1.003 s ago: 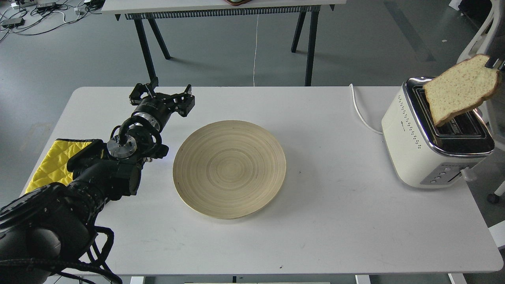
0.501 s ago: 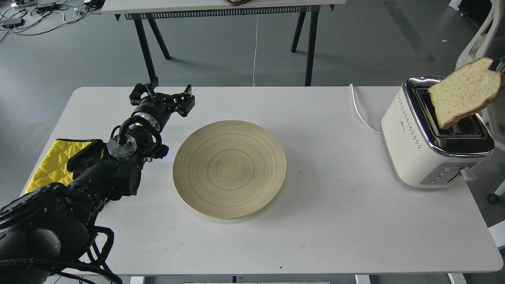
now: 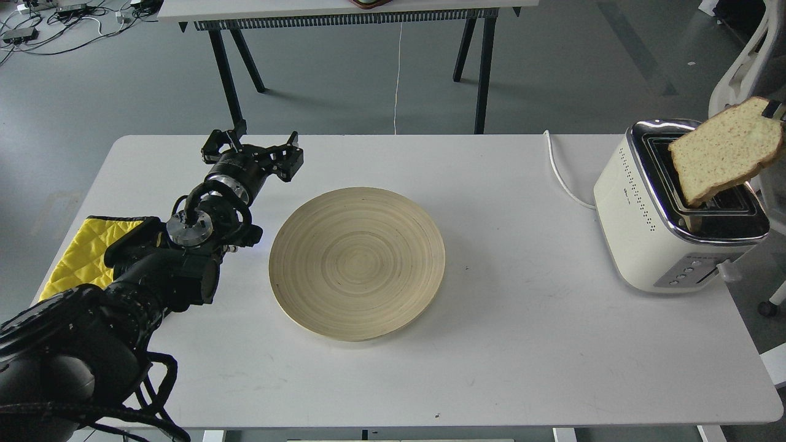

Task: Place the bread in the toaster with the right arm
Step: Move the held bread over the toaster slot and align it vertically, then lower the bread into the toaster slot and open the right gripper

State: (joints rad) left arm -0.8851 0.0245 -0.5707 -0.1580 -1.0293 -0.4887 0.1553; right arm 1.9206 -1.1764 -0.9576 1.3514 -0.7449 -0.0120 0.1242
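Change: since a second ago the bread (image 3: 724, 156) has shifted right and slightly toward the front over the toaster (image 3: 666, 212); our left arm and the plate (image 3: 357, 263) have not moved
Bread: one pale slice with a brown crust, held in the air above the toaster's chrome top, tilted, its lower corner hanging over the slots; we cannot tell whether that corner touches the toaster
Toaster: cream-white, on the table's (image 3: 491, 368) right end, slots up, buttons and lever facing us, a white cord (image 3: 562, 175) running off behind it
Right gripper (image 3: 775, 110): only a dark tip shows at the picture's right edge, at the bread's upper corner; the slice hangs from that spot, so we take it as pinched there, though the fingers themselves are too cut off to tell apart
Left gripper (image 3: 253, 152): hovering over the table's left part, fingers spread wide, nothing between them
Plate: round, wooden, bare, at the table's middle, well apart from the toaster
Cloth (image 3: 80, 252): yellow, quilted, at the table's left edge, partly under our left arm
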